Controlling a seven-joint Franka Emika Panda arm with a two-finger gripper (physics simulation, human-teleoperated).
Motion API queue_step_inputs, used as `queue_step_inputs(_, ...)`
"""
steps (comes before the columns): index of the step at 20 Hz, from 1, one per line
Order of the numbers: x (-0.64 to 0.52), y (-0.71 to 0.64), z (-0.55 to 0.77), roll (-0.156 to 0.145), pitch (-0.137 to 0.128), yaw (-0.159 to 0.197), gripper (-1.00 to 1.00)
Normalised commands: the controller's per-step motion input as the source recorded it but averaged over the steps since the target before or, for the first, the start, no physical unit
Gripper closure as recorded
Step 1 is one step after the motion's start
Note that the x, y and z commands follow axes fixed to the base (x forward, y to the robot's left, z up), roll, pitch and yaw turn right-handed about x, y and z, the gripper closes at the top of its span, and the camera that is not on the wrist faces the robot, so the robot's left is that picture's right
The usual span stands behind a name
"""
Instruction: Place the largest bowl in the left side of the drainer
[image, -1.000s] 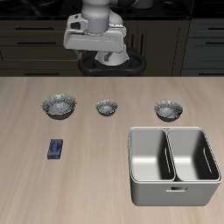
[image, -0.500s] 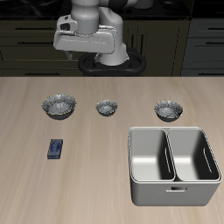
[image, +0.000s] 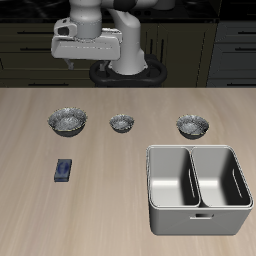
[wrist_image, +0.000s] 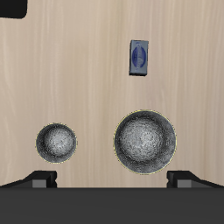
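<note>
The widest round, speckled silvery-grey bowl (image: 67, 121) (wrist_image: 144, 138) sits on the wooden table (image: 100, 200), far back in the row of three bowls, at the end well apart from the big grey metal two-compartment drainer (image: 197, 189). The two-finger gripper (wrist_image: 112, 178) hangs above it holding nothing, fingers spread apart. Near the bowl, toward the table's front edge, lies a small blue rectangular object (image: 64, 170) (wrist_image: 138, 58).

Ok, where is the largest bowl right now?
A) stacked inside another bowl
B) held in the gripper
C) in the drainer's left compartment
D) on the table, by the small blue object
D: the largest bowl sits on the table, farther back than the blue object, and both compartments of the drainer look empty.
</note>
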Motion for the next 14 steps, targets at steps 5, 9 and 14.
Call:
queue_step_inputs(5, 0.0, -0.28, 0.01, -0.003, -0.024, -0.012, -1.0)
queue_step_inputs(9, -0.04, -0.23, -0.02, -0.004, -0.017, 0.024, -1.0)
queue_step_inputs(14, -0.02, -0.13, -0.07, -0.005, 0.0, -0.002, -1.0)
